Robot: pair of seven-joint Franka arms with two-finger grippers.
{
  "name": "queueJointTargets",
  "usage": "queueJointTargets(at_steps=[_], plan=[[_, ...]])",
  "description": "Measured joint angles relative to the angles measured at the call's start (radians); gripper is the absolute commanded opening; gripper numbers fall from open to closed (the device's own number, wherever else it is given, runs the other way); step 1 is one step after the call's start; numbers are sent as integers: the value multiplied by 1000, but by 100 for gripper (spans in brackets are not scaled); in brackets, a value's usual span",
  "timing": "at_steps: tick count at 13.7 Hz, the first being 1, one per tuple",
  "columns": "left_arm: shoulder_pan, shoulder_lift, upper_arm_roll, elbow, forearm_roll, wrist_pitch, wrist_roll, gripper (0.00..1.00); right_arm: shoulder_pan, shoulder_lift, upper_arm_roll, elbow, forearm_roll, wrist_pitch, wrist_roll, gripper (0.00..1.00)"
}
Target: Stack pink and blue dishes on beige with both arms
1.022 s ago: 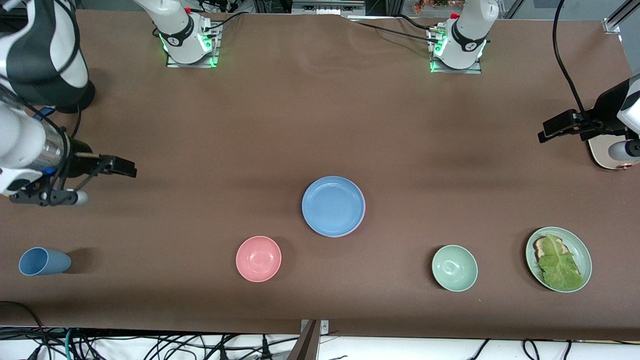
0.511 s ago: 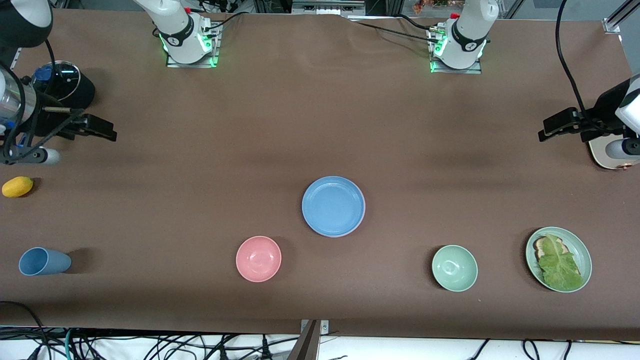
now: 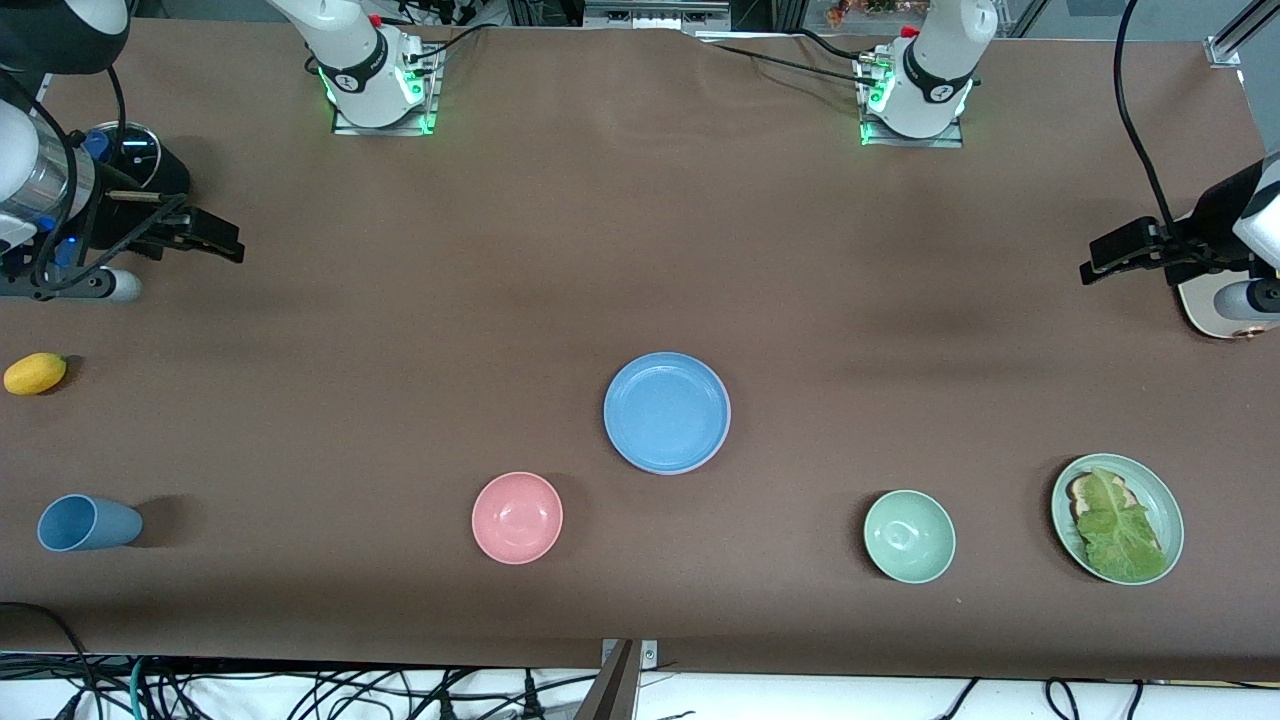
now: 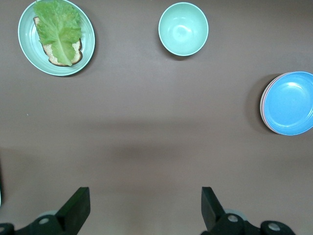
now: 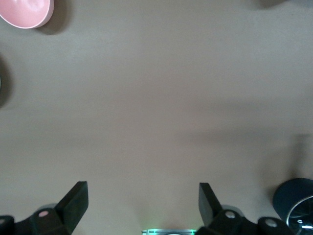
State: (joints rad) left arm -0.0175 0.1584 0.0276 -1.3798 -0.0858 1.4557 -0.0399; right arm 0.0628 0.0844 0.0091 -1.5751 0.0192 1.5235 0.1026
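Note:
The blue dish [image 3: 667, 411] lies in the middle of the table, also seen in the left wrist view [image 4: 292, 102]. A thin pinkish rim [image 4: 264, 104] of a dish under it shows along one edge. The beige dish is hidden. My left gripper [image 3: 1095, 258] hangs open over the table's edge at the left arm's end; in its wrist view the left gripper [image 4: 145, 208] holds nothing. My right gripper [image 3: 232, 243] hangs open over the right arm's end; the right gripper [image 5: 143, 205] is empty too. Both are well away from the stack.
A pink bowl [image 3: 517, 517], a green bowl [image 3: 909, 536] and a green plate with lettuce and bread [image 3: 1117, 518] stand nearer the front camera. A blue cup [image 3: 88, 523] stands upright; a lemon [image 3: 35, 373] and a black round object [image 3: 150, 165] are at the right arm's end. A cream flat object [image 3: 1205, 312] lies under the left arm.
The right arm has drawn back toward the robots' side of the table, uncovering the lemon. The left arm has barely moved. Both grippers stay open.

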Motion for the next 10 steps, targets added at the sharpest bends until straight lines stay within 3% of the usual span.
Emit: queueJointTargets(at_steps=[10], plan=[[1, 2, 0, 0, 0, 3, 7, 100, 6, 0, -3, 24, -34, 13, 0, 100]])
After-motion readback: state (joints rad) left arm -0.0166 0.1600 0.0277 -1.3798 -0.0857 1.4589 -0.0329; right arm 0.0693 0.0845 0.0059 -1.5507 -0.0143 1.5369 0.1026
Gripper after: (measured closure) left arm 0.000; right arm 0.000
